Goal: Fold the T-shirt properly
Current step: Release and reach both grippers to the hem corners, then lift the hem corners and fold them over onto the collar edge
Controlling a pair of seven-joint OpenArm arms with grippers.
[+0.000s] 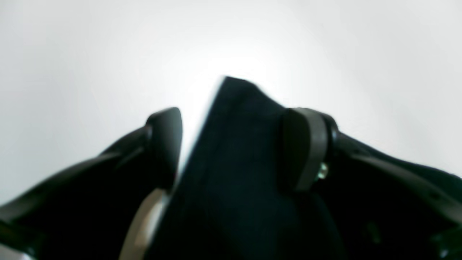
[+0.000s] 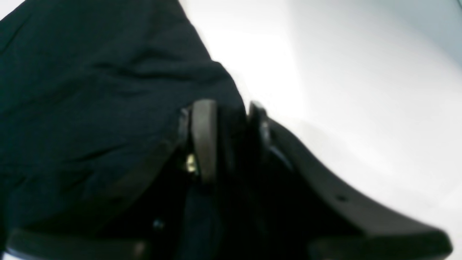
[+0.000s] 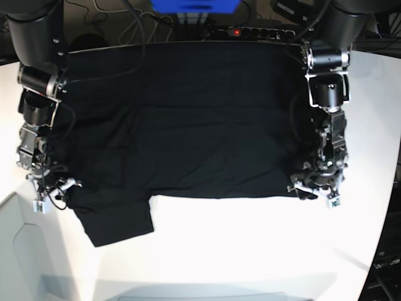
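The black T-shirt (image 3: 188, 125) lies spread flat across the far half of the white table (image 3: 250, 251), with one sleeve (image 3: 116, 219) sticking out toward the near left. No print shows on it. My left gripper (image 3: 313, 190) is at the shirt's near right corner. In the left wrist view, the left gripper (image 1: 238, 122) stands open with a corner of the cloth (image 1: 234, 162) between its fingers, against the right finger (image 1: 306, 144). My right gripper (image 3: 57, 188) is at the shirt's left edge. In its wrist view, the right gripper (image 2: 231, 115) has its jaws nearly together on a fold of the cloth (image 2: 90, 90).
A power strip (image 3: 250, 30) with a red light, a blue object (image 3: 194, 5) and cables lie behind the table's far edge. Bare white tabletop spans the near half. The table's edge curves at the near left (image 3: 25, 207) and right (image 3: 391, 188).
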